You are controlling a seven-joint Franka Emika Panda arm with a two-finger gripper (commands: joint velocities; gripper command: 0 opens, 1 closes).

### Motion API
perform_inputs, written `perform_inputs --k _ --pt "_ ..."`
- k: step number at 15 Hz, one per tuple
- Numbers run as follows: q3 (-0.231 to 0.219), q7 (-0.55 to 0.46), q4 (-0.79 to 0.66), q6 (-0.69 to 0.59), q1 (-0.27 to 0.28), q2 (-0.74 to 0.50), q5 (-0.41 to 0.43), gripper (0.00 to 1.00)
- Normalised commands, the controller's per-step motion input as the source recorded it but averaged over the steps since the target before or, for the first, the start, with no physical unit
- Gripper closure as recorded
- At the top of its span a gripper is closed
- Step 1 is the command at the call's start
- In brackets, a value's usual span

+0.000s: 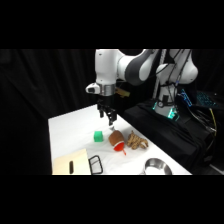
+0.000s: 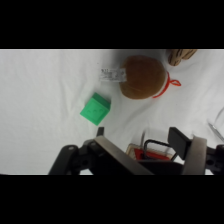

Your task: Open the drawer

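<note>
On the surface [image 1: 70, 130], the cube [image 1: 98, 135] sits left of the plush [image 1: 116, 139], with a pretzel-looking thing [image 1: 136, 141] to its right. Drawer [image 1: 71, 165] is front-left, bowl [image 1: 157, 166] front-right. The tool [image 1: 109, 117] hangs above the cube and plush.

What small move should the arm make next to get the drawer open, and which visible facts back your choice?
Probably carry the gripper toward the near-left corner. It hangs above the table, over the green cube and brown round object, touching nothing. The drawer, with its black loop handle, sits well away at the bottom edge of the side view.
</note>
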Motion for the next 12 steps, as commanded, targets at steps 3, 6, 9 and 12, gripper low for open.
perform_inputs --k 3,6,9,12 --pt "0.026 -0.01 0.02 -0.03 -0.019 0.01 0.019 0.00" --pt "0.041 0.00 0.08 -0.03 -0.008 0.05 0.052 0.00" --pt "0.056 0.03 0.14 0.00 0.013 0.07 0.059 0.00" --pt "0.048 0.11 0.19 0.09 0.035 0.13 0.017 0.00"
